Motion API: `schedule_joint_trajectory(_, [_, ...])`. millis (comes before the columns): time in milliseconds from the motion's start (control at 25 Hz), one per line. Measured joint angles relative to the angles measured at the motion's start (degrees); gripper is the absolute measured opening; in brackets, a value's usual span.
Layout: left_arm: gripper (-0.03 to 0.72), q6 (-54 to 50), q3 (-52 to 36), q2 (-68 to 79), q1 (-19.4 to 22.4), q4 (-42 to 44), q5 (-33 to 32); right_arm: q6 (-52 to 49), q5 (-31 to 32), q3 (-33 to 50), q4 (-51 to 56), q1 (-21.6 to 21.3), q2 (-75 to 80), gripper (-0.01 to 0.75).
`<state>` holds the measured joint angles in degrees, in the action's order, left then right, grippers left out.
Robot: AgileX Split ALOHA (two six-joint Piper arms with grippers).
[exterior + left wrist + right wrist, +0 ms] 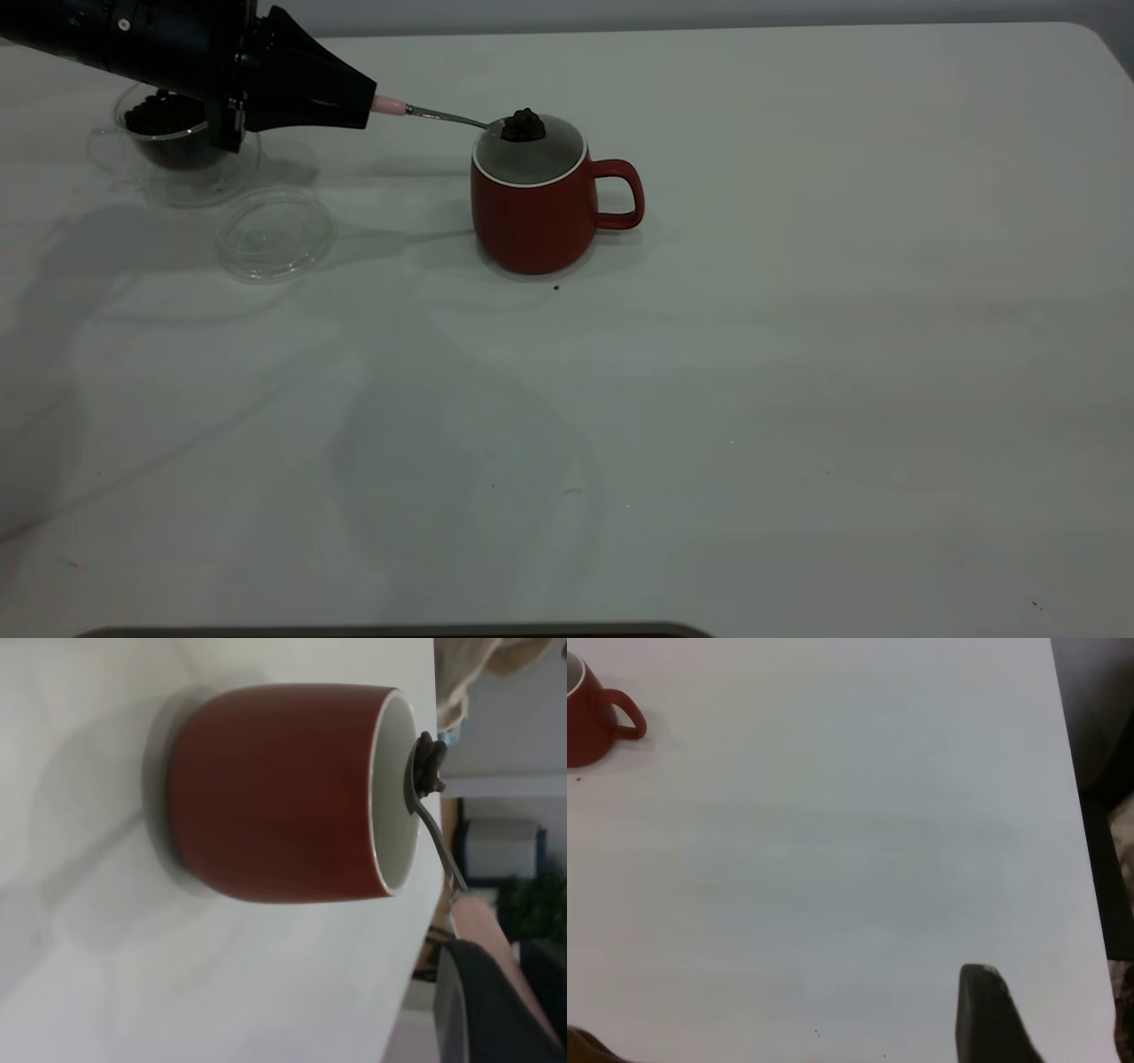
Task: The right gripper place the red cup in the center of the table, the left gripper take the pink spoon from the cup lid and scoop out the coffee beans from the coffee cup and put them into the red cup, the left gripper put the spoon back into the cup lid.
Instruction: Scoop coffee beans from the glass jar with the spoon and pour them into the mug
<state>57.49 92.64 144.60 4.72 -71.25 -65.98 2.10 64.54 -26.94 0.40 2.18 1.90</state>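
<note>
Right of the red cup (536, 208) the table (842, 354) lies open (coffee cup (182, 151) and cup lid (275, 235) crowd the left).

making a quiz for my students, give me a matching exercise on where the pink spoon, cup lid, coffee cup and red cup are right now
Things:
1. pink spoon
2. cup lid
3. coffee cup
4. red cup

Places or states:
A. lying empty on the table
B. partly hidden behind the left pincer
C. held level over a rim, loaded with coffee beans
D. standing upright, handle towards the right arm's side

Pairs: 1-C, 2-A, 3-B, 4-D
</note>
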Motion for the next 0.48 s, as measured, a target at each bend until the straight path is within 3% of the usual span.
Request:
schedule_joint_trajectory(240, [0.121,12.6,0.0,0.0,0.0,0.1,0.0,0.0,0.0,0.0,0.0,0.0,0.0,0.374])
schedule_joint_trajectory(480, [0.121,32.8,0.0,0.0,0.0,0.1,2.8,0.0,0.0,0.0,0.0,0.0,0.0,0.374])
